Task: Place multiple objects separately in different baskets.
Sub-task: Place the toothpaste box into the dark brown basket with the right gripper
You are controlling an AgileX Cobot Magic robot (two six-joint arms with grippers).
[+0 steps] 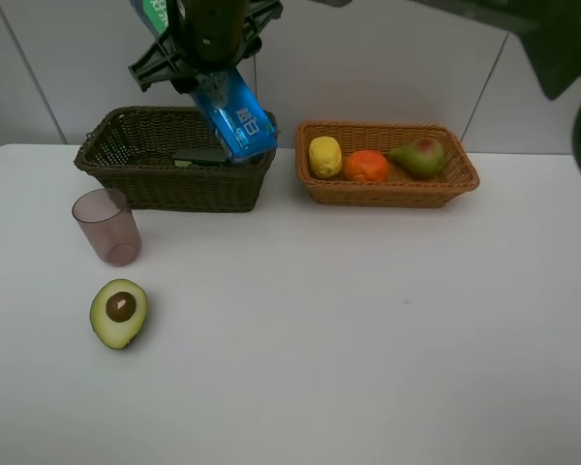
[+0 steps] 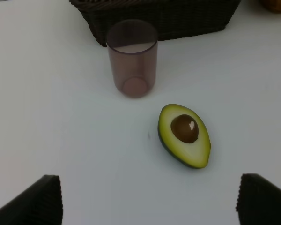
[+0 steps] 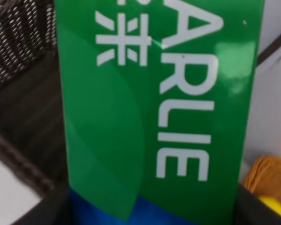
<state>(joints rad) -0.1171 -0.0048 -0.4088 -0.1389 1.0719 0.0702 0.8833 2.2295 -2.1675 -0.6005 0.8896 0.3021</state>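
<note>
Lying nearest: one halved avocado [image 1: 119, 312], cut face up; probably light, rounded and slippery, so grip across its narrow width.
Left gripper [image 2: 150, 206]: above it, jaws wide, empty.
Cup [image 1: 107, 225]: one, upright, near dark basket [image 1: 107, 170]; thin, light (pinch one wall).
Right gripper [image 1: 211, 58]: clamped on one toothpaste box [image 1: 237, 118], tilted over dark basket; crushable card.
Light basket [image 1: 387, 194]: lemon [image 1: 324, 156], orange [image 1: 366, 166], pear [image 1: 418, 155], one each.
Baskets: two.

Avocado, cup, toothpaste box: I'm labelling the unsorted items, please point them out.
halved avocado [image 1: 121, 306], exterior high view, on its pit.
mauve cup [image 1: 109, 232], exterior high view, side wall.
toothpaste box [image 1: 237, 118], exterior high view, blue face.
</note>
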